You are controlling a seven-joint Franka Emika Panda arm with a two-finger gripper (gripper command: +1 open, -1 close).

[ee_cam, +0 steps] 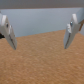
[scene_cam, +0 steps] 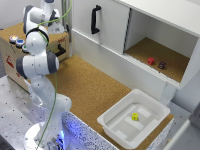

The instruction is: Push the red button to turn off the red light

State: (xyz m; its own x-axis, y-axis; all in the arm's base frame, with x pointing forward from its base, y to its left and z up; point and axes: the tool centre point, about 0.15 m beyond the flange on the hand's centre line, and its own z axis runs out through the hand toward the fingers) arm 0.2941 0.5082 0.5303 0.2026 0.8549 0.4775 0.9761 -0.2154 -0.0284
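1. A cork-topped surface (scene_cam: 95, 87) runs diagonally across the middle of the exterior view.
2. A white tray (scene_cam: 113, 119) sits at the lower right of the frame, with a small yellow block (scene_cam: 134, 116) inside it.
3. A white cabinet (scene_cam: 150, 10) fills the upper right; its black handle (scene_cam: 94, 19) is at top centre.
4. In the cabinet's open compartment, right of centre, a red block (scene_cam: 150, 60) lies just beside a dark block (scene_cam: 161, 64).
5. At the left edge, a blue-capped button (scene_cam: 19, 42) sits on a cardboard-coloured box (scene_cam: 10, 60).
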